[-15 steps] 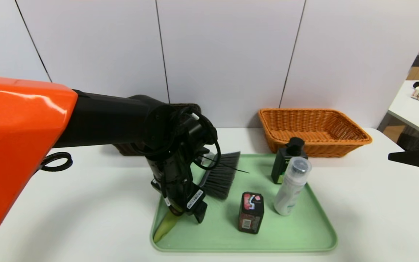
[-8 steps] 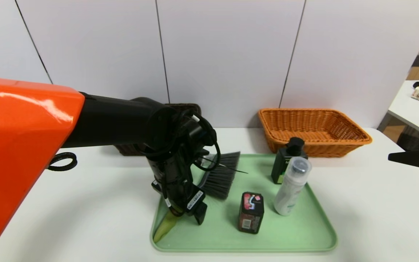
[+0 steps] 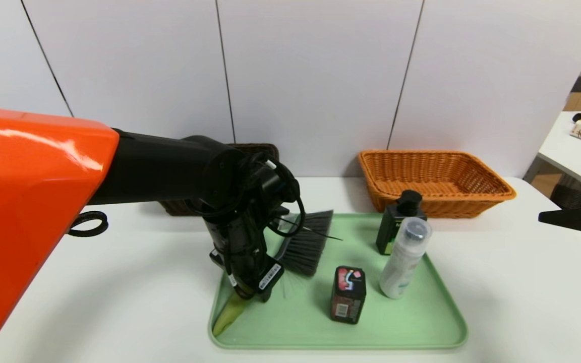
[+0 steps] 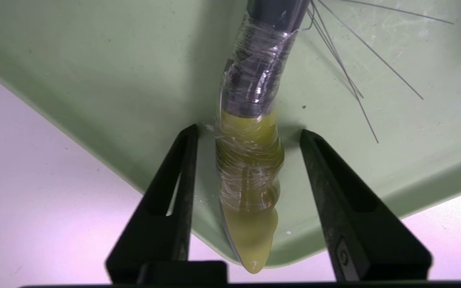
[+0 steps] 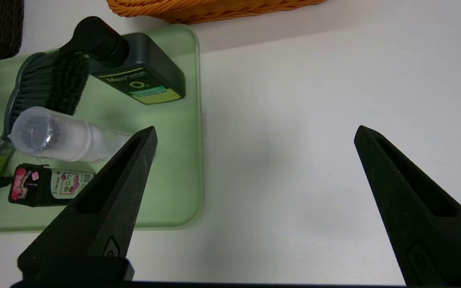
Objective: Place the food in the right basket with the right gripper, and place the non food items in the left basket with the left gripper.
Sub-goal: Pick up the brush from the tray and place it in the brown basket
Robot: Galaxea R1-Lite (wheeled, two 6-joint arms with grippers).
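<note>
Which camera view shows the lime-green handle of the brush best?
The left wrist view: the handle fills the middle, between the left gripper jaws. The head view shows only its tip below the gripper. The right wrist view catches a sliver at the edge.

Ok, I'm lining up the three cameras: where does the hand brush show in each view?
Head view: hand brush lies at the green tray's near-left part, its handle under the left gripper.
Left wrist view: its lime-green handle fills the centre, a finger standing either side.
Right wrist view: bristles beside the dark green pump bottle.
Shared landmark: the green tray.
</note>
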